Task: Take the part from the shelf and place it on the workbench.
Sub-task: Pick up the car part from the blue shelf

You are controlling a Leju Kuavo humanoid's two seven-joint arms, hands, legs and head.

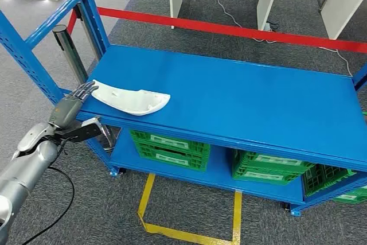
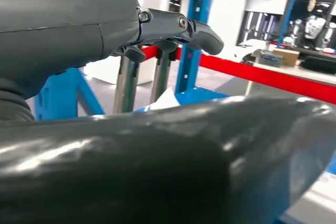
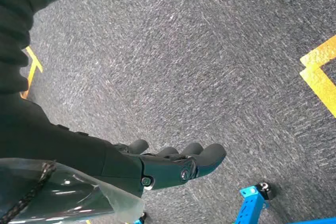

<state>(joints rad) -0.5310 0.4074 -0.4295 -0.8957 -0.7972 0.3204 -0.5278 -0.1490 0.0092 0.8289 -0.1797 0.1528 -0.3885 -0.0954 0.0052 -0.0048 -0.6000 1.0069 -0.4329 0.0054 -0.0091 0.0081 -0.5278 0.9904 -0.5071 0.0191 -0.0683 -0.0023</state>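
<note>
Blue shelf (image 1: pixel 242 93) top, white part (image 1: pixel 129 100) at left edge, left hand (image 1: pixel 73 113) spread around its end, perhaps touching

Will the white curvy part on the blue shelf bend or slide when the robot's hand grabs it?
The white part looks like thin moulded plastic holding its own curve, so it is probably stiff and light. Its glossy surface on the smooth blue shelf suggests it may slide if pushed. The left hand reaches its narrow end at the shelf's corner, so it might pivot.
</note>
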